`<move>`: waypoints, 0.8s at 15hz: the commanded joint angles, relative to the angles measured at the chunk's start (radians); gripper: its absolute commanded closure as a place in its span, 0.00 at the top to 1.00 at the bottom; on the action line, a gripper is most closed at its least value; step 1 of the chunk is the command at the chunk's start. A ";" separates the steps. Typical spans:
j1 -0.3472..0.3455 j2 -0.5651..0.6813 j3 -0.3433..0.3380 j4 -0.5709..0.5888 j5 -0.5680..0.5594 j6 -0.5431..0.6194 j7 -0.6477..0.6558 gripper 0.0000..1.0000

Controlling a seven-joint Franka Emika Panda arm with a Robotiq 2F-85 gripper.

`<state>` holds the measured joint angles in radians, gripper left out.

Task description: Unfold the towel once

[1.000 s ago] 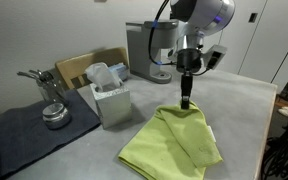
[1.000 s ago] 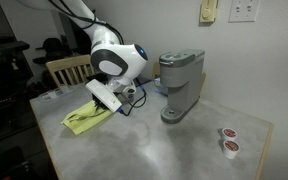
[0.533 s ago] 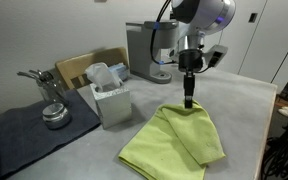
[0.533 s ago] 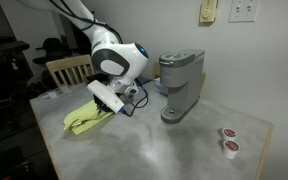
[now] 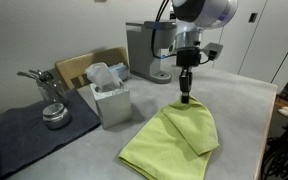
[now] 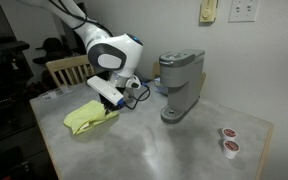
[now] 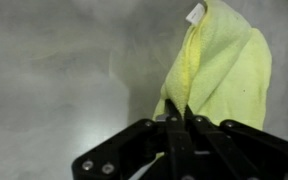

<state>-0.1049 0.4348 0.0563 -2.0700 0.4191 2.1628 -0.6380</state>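
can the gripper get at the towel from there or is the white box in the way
Yes, it seems so: the gripper is shut on a raised corner of the towel, and the white box stands to one side, apart from both.

In the wrist view the body of the gripper [image 7: 177,108] runs off the bottom of the frame. Its closed jaws cover the spot where they meet the towel [image 7: 224,70], and the white tag [image 7: 195,13] is whole, just below the top edge. In an exterior view the arm [image 5: 199,12] is cut off at the top of the frame, and the pale stuff in the white box [image 5: 114,108] at centre left is tissue. In an exterior view the arm hides part of the towel [image 6: 84,118] at centre left, and the small round things [image 6: 230,148] at lower right are coffee pods.
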 commanded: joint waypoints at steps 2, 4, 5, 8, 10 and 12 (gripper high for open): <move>0.050 -0.098 -0.004 -0.083 -0.127 0.073 0.191 0.01; 0.076 -0.120 -0.005 -0.089 -0.199 0.039 0.279 0.01; 0.088 -0.130 -0.005 -0.091 -0.233 0.025 0.315 0.01; 0.117 -0.150 -0.005 -0.099 -0.322 0.012 0.396 0.01; 0.129 -0.156 -0.007 -0.102 -0.371 0.013 0.433 0.01; 0.138 -0.148 -0.010 -0.092 -0.421 -0.005 0.460 0.01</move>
<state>0.0197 0.3132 0.0575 -2.1408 0.0637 2.1866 -0.2175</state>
